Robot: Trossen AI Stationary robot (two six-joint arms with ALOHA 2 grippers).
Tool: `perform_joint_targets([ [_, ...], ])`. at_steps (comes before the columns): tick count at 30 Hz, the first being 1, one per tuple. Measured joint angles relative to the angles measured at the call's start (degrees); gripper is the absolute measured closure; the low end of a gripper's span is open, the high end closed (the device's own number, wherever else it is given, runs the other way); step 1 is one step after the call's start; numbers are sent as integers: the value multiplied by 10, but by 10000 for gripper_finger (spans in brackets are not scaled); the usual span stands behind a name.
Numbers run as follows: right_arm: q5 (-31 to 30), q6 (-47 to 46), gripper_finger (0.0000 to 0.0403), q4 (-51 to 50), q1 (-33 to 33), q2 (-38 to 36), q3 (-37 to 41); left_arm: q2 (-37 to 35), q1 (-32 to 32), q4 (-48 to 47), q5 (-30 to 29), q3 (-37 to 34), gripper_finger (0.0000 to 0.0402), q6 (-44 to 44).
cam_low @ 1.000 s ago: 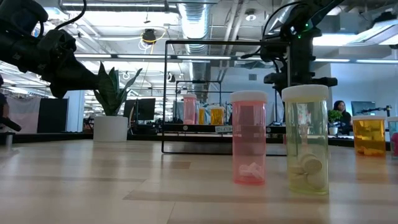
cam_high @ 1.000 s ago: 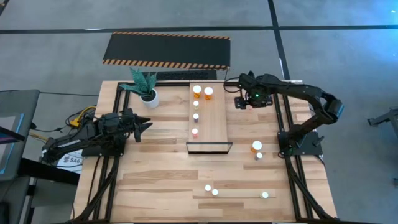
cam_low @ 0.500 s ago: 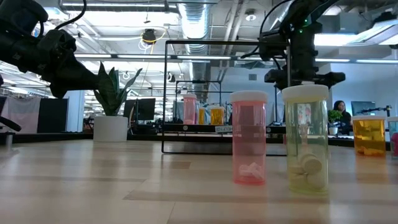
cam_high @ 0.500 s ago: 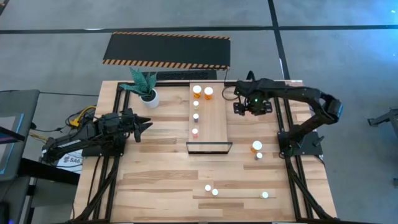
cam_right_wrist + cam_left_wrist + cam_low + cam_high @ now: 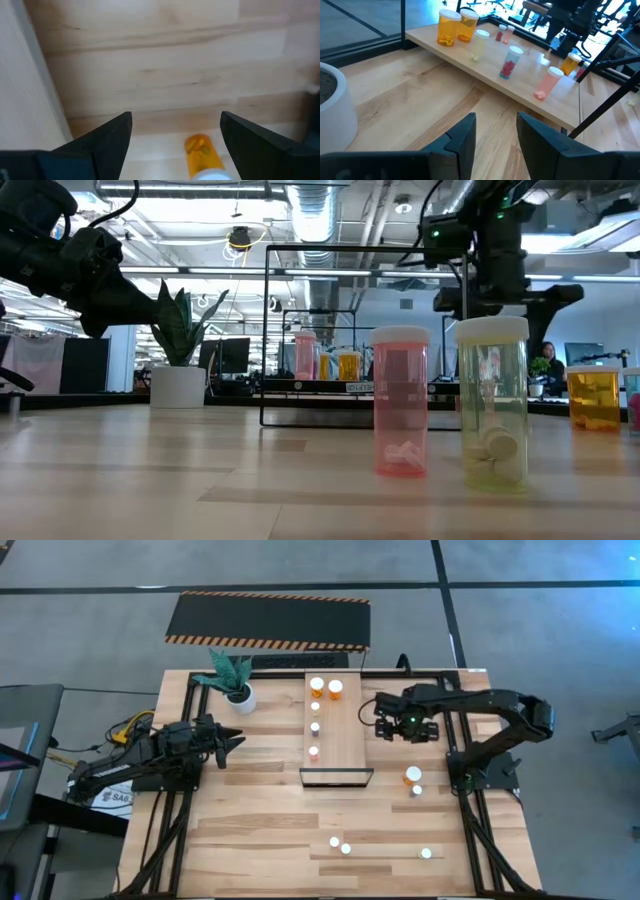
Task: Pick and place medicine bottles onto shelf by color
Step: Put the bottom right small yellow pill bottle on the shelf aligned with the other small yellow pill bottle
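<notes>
We see the right gripper (image 5: 403,726), fingers apart and empty, has moved a little toward the table's (image 5: 250,830) near side, beside the shelf (image 5: 340,740), where five medicine bottles (image 5: 316,687) stand. The left gripper (image 5: 232,742) waits, fingers slightly apart. An office shows behind.

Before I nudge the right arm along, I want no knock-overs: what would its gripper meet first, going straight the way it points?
Probably the bare table top, not the orange bottle, which stands in front of the right gripper, pointing down at the table. Depth is unclear.
</notes>
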State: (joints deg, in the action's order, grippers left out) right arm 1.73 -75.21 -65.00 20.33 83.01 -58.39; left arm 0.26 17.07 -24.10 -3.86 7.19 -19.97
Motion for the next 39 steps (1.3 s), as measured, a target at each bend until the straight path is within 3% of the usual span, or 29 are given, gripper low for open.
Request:
perform_joint_targets([
  [10,-2,-140,79,10,-98,-96,64,0,0,0,0,0,274,0],
  [16,-33,-176,78,6,-143,-103,67,0,0,0,0,0,274,0],
  [24,-26,-234,78,30,-214,-79,67,0,0,0,0,0,274,0],
  [39,-19,-609,78,64,-498,-71,66,0,0,0,0,0,274,0],
])
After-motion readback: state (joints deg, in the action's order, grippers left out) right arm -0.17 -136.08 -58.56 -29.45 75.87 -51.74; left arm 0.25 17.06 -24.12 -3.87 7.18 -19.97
